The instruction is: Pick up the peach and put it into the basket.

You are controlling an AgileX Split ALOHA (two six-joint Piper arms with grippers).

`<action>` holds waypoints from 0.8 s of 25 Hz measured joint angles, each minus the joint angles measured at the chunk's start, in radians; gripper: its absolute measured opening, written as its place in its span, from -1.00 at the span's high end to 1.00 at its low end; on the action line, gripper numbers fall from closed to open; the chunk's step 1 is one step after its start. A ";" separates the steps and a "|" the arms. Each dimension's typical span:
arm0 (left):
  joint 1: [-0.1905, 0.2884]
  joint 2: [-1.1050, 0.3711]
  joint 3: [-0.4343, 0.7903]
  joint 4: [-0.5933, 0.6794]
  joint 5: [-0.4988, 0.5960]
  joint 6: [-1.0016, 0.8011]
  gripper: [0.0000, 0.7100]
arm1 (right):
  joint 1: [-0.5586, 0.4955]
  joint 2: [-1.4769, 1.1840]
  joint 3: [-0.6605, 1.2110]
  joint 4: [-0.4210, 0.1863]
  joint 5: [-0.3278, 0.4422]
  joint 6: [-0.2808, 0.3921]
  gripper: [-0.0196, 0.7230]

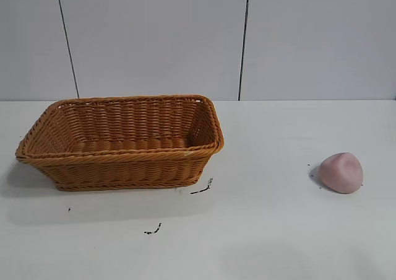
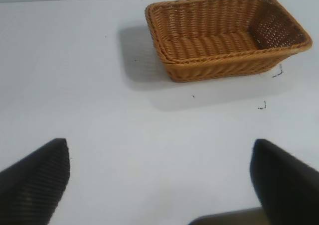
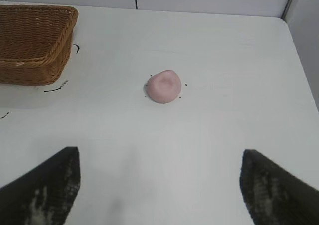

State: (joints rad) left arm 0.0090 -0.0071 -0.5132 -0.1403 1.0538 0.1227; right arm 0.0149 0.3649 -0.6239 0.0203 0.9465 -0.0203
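Pale grey wall panels [image 1: 154, 38] with dark vertical seams rise behind a white surface [image 1: 266, 230] that carries everything in sight. On the exterior view's left half of the surface, toward the back edge, stands the large rectangular orange-brown woven wicker basket [image 1: 124, 168], its flared sides and braided rim upright and nothing visible inside it. The small pale dusty-pink rounded peach [image 1: 341, 172], matte and smooth with a blunt point, lies on the bare surface near the right edge, well apart from the basket. A few small dark marks [image 1: 202, 189] sit on the surface just in front of the basket's near right corner. Neither arm shows in the exterior view. The left pincer [image 2: 159, 180] appears only in its own wrist view, its two dark fingers [image 2: 37, 177] spread wide with nothing between them, hanging over bare surface with the basket farther off. The right pincer [image 3: 159, 185] likewise stands wide open and holds nothing; its dark fingers [image 3: 47, 190] frame open surface, and the peach lies beyond them, roughly centred between the two fingers, touching neither. Around the peach the surface is bare on all sides, and a broad strip of bare surface separates it from the basket's near end wall.
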 joint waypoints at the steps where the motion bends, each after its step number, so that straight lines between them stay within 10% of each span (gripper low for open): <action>1: 0.000 0.000 0.000 0.000 0.000 0.000 -0.96 | 0.000 0.075 -0.028 0.004 -0.012 0.004 -0.81; 20: 0.000 0.000 0.000 0.000 0.000 0.000 -0.96 | 0.000 1.431 -0.662 0.043 -0.052 0.008 -0.81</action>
State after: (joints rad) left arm 0.0090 -0.0071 -0.5132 -0.1403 1.0538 0.1227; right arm 0.0149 1.7961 -1.2860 0.0628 0.8946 -0.0128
